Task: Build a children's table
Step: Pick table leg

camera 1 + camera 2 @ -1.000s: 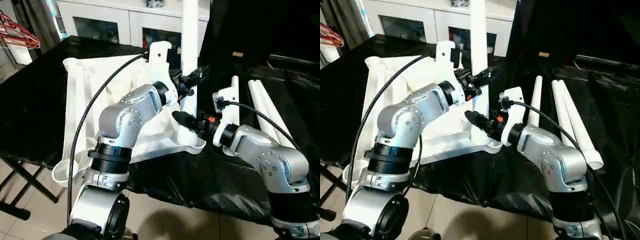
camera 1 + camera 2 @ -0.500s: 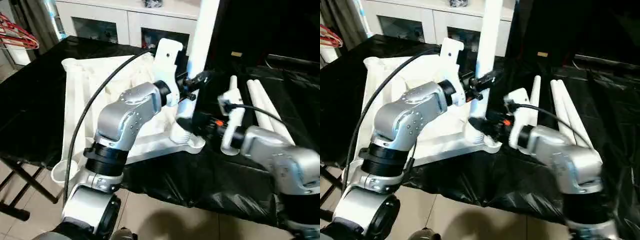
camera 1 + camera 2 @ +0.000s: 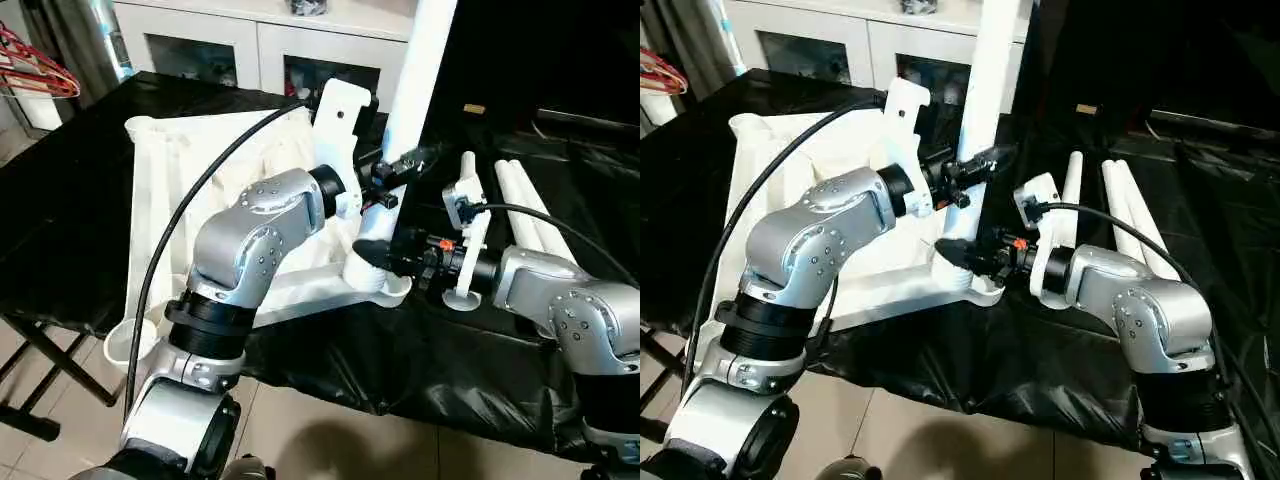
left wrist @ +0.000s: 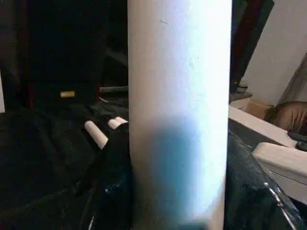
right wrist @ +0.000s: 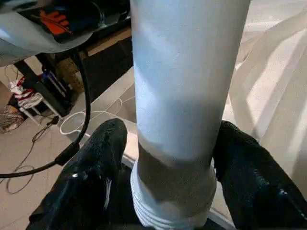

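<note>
— White plastic, that leg [image 3: 420, 70]: what has changed in the last second?

— It stood straight up a second ago; now its upper end leans toward 1 o'clock. Its threaded foot is still at the corner socket [image 3: 385, 292], at 5 o'clock on the upturned top [image 3: 200, 160]. The right forearm has also swung out toward 3 o'clock.

— And the grippers?

— The left gripper [image 3: 400, 172] is clamped on the leg partway up, as before. The right gripper [image 3: 375, 258] straddles the foot, a black finger [image 5: 91, 167] on each side just above the threads. Whether those jaws press or merely flank it, the observer cannot tell.

— What does that mean for the table?

— Threads still show above the socket, so the leg looks unseated. Tilted like that it would likely bind or cross-thread; it probably needs righting before being turned in. Three spare legs [image 3: 530, 200] lie on the black cloth [image 3: 60, 200] at 3 o'clock from the socket, so most of the job remains.

— Any brand, label or writing?

— None that can be read on the table parts, the arms or the cabinet [image 3: 230, 40] at 12 o'clock.
</note>
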You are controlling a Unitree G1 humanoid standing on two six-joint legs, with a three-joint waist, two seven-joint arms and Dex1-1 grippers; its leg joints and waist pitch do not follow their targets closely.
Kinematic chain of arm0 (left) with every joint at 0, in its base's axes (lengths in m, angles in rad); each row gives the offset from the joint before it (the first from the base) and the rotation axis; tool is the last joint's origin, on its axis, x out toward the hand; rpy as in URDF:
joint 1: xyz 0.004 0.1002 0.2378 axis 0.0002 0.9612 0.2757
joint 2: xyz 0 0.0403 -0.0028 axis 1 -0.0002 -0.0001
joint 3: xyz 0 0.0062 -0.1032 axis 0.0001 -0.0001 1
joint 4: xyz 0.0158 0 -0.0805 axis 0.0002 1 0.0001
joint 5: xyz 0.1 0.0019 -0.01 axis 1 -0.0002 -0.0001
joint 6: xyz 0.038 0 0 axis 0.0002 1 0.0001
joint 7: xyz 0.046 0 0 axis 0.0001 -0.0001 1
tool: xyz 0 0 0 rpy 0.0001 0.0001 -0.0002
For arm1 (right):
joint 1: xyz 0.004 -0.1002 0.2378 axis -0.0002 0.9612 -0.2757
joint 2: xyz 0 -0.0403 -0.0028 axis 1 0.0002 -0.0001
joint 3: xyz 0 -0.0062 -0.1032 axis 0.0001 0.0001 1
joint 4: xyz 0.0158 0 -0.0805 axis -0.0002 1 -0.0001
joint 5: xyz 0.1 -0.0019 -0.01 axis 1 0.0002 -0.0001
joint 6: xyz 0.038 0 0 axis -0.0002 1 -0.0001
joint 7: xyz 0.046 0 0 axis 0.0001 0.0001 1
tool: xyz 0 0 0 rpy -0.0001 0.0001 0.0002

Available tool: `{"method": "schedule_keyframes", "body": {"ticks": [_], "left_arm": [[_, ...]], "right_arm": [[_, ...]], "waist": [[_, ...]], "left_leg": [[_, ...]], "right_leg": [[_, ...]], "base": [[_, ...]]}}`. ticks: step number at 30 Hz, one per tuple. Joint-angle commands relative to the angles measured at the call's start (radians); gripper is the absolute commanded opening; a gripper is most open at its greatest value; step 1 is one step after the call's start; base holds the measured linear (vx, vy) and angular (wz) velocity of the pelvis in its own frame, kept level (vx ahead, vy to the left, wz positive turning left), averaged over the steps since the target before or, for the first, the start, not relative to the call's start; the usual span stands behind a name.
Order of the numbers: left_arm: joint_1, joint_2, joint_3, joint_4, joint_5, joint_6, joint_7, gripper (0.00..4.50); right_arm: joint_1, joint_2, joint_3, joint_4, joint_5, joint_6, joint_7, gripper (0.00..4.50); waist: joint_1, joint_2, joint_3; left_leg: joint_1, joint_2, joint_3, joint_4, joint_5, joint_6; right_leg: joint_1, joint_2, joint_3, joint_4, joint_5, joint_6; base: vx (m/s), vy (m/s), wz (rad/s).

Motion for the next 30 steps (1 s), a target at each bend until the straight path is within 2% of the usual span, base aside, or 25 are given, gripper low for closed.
{"method": "schedule_keyframes", "body": {"ticks": [1,14,17,18,21,26,30], "left_arm": [[-0.003,-0.005,-0.009,-0.029,-0.011,0.008,-0.012,1.88],[0.001,0.0,-0.019,-0.054,-0.037,0.043,-0.054,1.88],[0.0,-0.003,-0.014,-0.055,-0.045,0.045,-0.056,1.88],[0.0,-0.005,-0.012,-0.055,-0.049,0.047,-0.056,1.88],[0.001,-0.007,-0.01,-0.062,-0.049,0.057,-0.058,1.88],[0.004,-0.004,-0.015,-0.063,-0.052,0.063,-0.069,1.88],[0.002,0.001,-0.019,-0.061,-0.053,0.063,-0.075,1.88]], "right_arm": [[-0.025,-0.005,0.009,0.01,0.002,0.005,0.015,2.97],[-0.053,-0.012,0.034,0.051,-0.018,-0.007,0.045,2.97],[-0.054,-0.015,0.043,0.054,-0.024,-0.012,0.051,2.97],[-0.054,-0.015,0.045,0.055,-0.025,-0.013,0.052,2.68],[-0.055,-0.014,0.048,0.057,-0.029,-0.016,0.057,2.58],[-0.061,-0.009,0.047,0.067,-0.032,-0.024,0.059,2.06],[-0.062,-0.004,0.044,0.065,-0.034,-0.028,0.062,1.96]], "waist": [[0.003,-0.013,-0.079],[0.002,-0.012,-0.078],[0.002,-0.015,-0.078],[0.002,-0.014,-0.078],[0.003,-0.014,-0.078],[0.002,-0.011,-0.079],[0.003,-0.01,-0.079]], "left_leg": [[0.015,0.08,-0.034,-0.056,-0.033,0.059],[0.013,0.08,-0.034,-0.057,-0.033,0.055],[0.014,0.08,-0.034,-0.057,-0.036,0.054],[0.014,0.08,-0.033,-0.057,-0.037,0.053],[0.014,0.08,-0.034,-0.057,-0.037,0.054],[0.015,0.08,-0.035,-0.057,-0.036,0.055],[0.015,0.081,-0.035,-0.056,-0.038,0.053]], "right_leg": [[0.057,-0.14,0.074,-0.078,-0.173,-0.082],[0.058,-0.14,0.074,-0.077,-0.172,-0.085],[0.058,-0.14,0.074,-0.077,-0.173,-0.084],[0.057,-0.141,0.074,-0.077,-0.176,-0.085],[0.057,-0.14,0.074,-0.077,-0.176,-0.085],[0.057,-0.139,0.074,-0.077,-0.173,-0.085],[0.057,-0.14,0.075,-0.077,-0.167,-0.087]], "base": [[0.0,0.0,0.0],[0.0,0.0,0.0],[0.0,0.0,0.0],[0.0,0.0,0.0],[0.0,0.0,0.0],[0.0,0.0,0.0],[0.0,0.0,0.0]]}}
